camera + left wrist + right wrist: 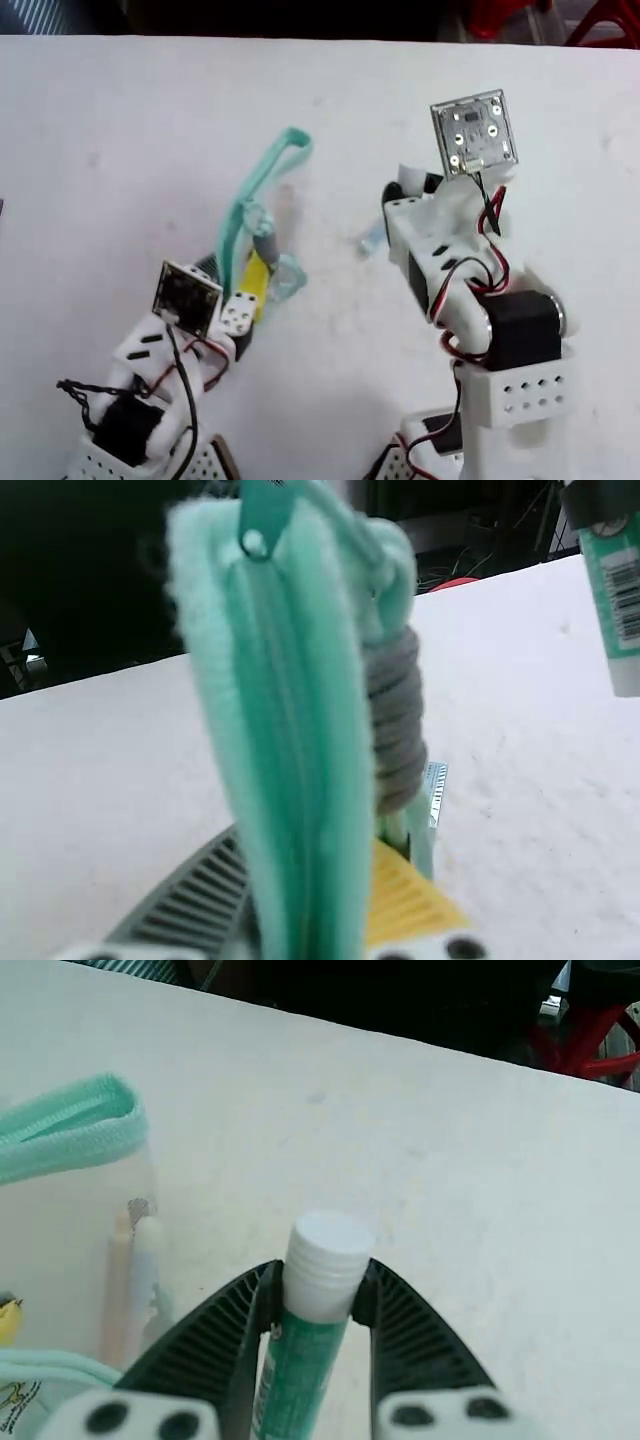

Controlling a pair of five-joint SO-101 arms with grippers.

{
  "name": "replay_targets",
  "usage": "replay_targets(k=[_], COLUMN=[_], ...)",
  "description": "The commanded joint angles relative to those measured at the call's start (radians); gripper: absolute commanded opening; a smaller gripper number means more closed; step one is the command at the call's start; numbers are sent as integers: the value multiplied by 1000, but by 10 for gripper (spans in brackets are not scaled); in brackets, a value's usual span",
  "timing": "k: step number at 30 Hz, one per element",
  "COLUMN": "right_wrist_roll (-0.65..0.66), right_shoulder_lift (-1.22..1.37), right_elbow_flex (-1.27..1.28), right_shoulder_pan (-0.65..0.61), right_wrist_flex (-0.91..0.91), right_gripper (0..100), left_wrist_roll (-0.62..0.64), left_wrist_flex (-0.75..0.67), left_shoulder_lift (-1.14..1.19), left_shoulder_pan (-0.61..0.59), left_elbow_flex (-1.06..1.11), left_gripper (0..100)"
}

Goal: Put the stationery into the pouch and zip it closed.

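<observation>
Pouch (290, 730) pinched by its mint zip band between the closed-in jaws of the left gripper (310, 925), rising edge-on straight out past the fingertips, presumably to keep the mouth off the table (120, 150) and presented toward the other arm. Zip band looping apart well beyond those fingertips in the high view, so judged not yet zipped. Just past the left jaws, inside the clear wall: a grey ribbed grip (398, 720) and 2 pale sticks (135, 1280), likely pens, already stowed. Glue stick (300, 1360) clamped in the right gripper (313, 1295), lying lengthwise along the jaws with the white cap poking out beyond the tips, probably carried cap-first for sliding into the opening. Right jaws spread no wider than the tube, pressing it from both sides, nothing else touched. Pouch ahead of the right gripper and off to one side, apart from the cap, with bare table between. Held this way, seemingly 1 item left to insert, needing alignment with the mouth before any pull on the zip.
</observation>
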Motion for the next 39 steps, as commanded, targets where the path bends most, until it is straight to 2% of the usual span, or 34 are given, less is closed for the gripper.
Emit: replay_targets(k=[1, 39], right_wrist_roll=[8, 2], right_shoulder_lift=[-18, -18], right_elbow_flex=[2, 18], right_shoulder_pan=[-10, -10], right_wrist_flex=[-16, -18], right_gripper=[17, 17], left_wrist_roll=[-9, -9], left_wrist_flex=[-6, -8], left_shoulder_lift=[-16, -16], left_shoulder_pan=[12, 12], left_elbow_flex=[-11, -11], left_gripper=[27, 27])
